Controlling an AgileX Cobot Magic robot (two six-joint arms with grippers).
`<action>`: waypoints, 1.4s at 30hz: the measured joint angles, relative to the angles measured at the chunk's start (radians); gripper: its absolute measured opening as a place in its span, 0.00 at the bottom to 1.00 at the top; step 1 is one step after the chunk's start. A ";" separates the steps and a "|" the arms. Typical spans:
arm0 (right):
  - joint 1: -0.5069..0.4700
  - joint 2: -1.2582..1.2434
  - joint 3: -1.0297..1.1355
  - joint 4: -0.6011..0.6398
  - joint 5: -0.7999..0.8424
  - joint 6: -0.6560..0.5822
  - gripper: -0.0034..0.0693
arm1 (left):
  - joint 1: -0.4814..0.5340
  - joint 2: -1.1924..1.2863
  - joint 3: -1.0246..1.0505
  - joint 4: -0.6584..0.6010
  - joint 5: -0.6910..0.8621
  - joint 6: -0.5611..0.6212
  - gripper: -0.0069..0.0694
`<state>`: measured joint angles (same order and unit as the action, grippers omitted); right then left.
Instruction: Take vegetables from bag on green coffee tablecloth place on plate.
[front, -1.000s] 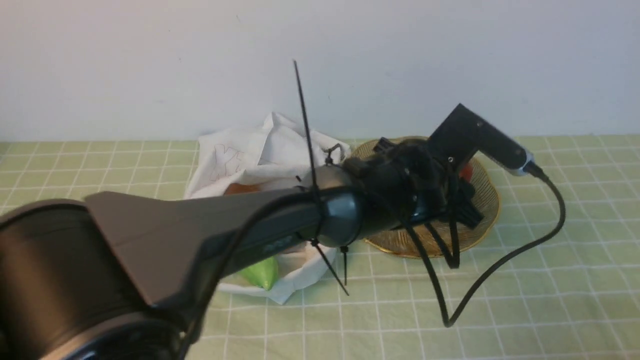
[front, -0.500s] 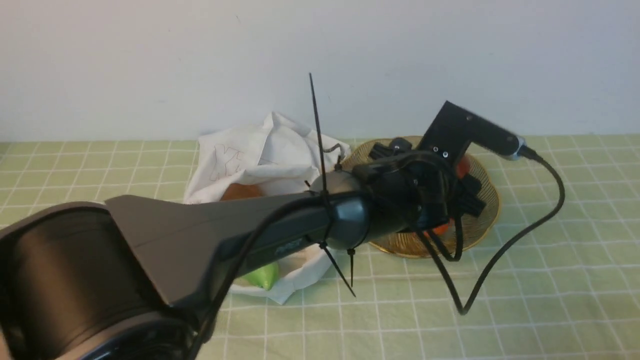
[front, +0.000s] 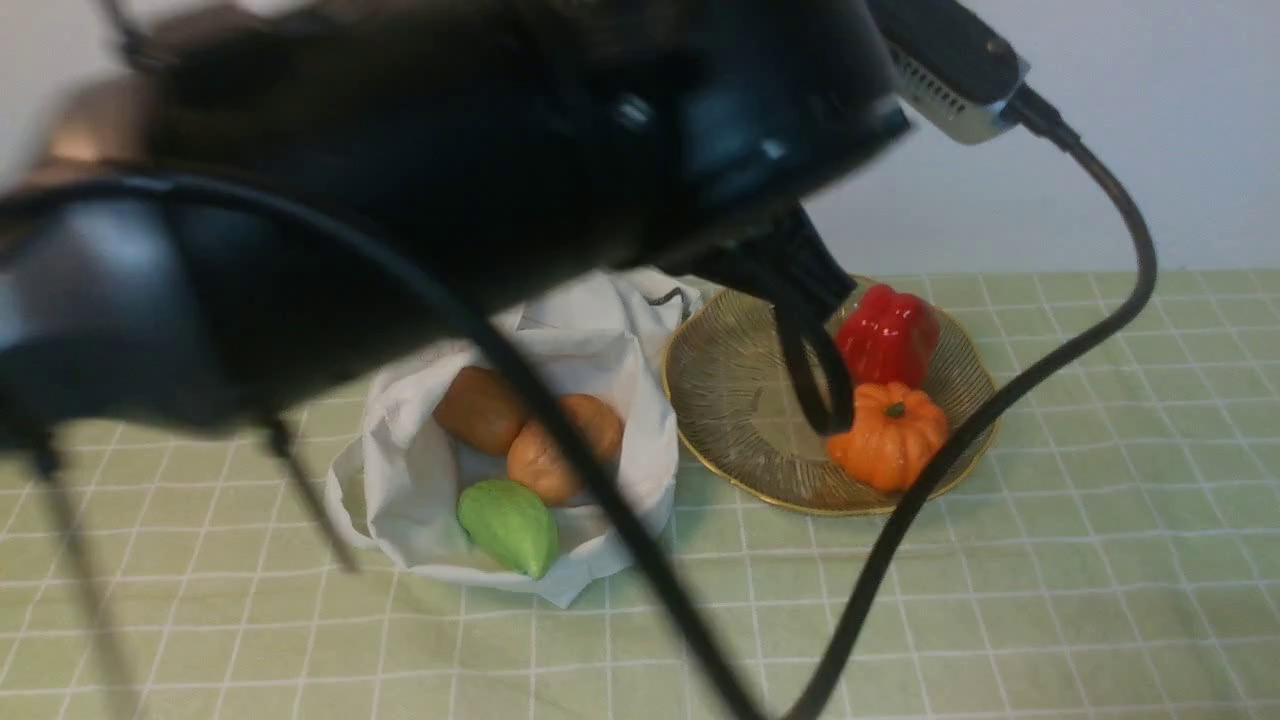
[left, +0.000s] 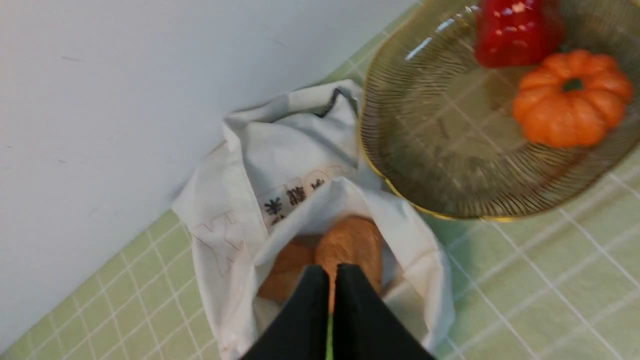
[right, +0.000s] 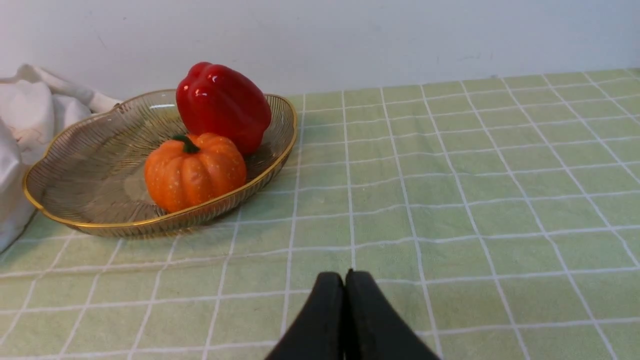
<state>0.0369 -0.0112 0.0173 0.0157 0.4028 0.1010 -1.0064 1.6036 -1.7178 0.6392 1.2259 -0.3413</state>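
Observation:
The white bag lies open on the green tablecloth. Inside it are two brown potatoes and the light green gourd. The amber plate stands beside the bag and holds the orange pumpkin next to a red pepper. My left arm is a large blur high in the front view. My left gripper is shut and empty, hovering over a potato in the bag. My right gripper is shut and empty, low over the cloth, apart from the plate.
A white wall runs close behind the bag and plate. A black cable from my left wrist hangs in front of the plate. The grid cloth stretches to the right of the plate.
My left gripper was down over the plate; it has risen and swung back over the bag. The pumpkin now lies free on the plate beside the red pepper.

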 joint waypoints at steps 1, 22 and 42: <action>0.000 0.000 0.000 0.000 0.000 0.000 0.02 | 0.001 -0.038 0.012 -0.054 0.006 0.041 0.09; 0.000 0.000 0.000 0.000 0.000 0.000 0.02 | 0.006 -0.528 0.991 -0.741 -0.850 0.308 0.09; 0.000 0.000 0.000 0.000 0.000 0.000 0.02 | 0.006 -0.499 1.080 -0.737 -0.864 0.309 0.09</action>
<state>0.0369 -0.0112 0.0173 0.0157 0.4028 0.1010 -1.0003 1.1048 -0.6377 -0.0982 0.3621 -0.0319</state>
